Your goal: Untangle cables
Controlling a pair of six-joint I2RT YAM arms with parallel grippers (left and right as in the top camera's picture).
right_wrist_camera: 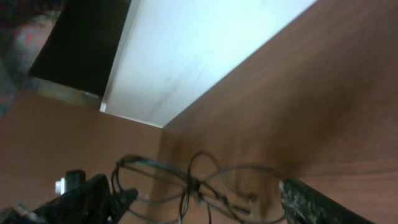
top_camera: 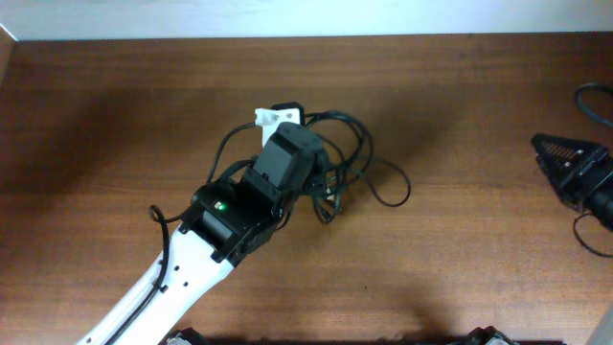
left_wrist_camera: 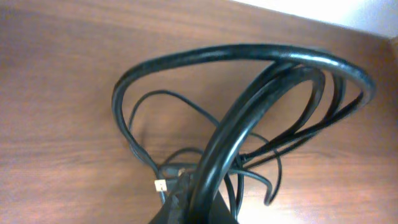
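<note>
A tangle of black cables (top_camera: 369, 168) hangs from my left gripper above the table's middle, its loops spreading to the right. My left gripper (top_camera: 305, 158) sits over the tangle's left part. In the left wrist view it (left_wrist_camera: 200, 202) is shut on a thick black cable (left_wrist_camera: 249, 56) that arches up in big loops; a small white connector (left_wrist_camera: 161, 185) lies just left of the jaws. My right gripper (top_camera: 563, 165) is open and empty at the far right, well away from the tangle. The right wrist view shows one of its fingers (right_wrist_camera: 311, 202) and the cables (right_wrist_camera: 193, 180) at a distance.
The left gripper's own white camera mount and black camera show just behind it. The table's far edge meets a white wall (top_camera: 287, 17). The right arm's own black wiring (top_camera: 594, 96) loops at the right edge.
</note>
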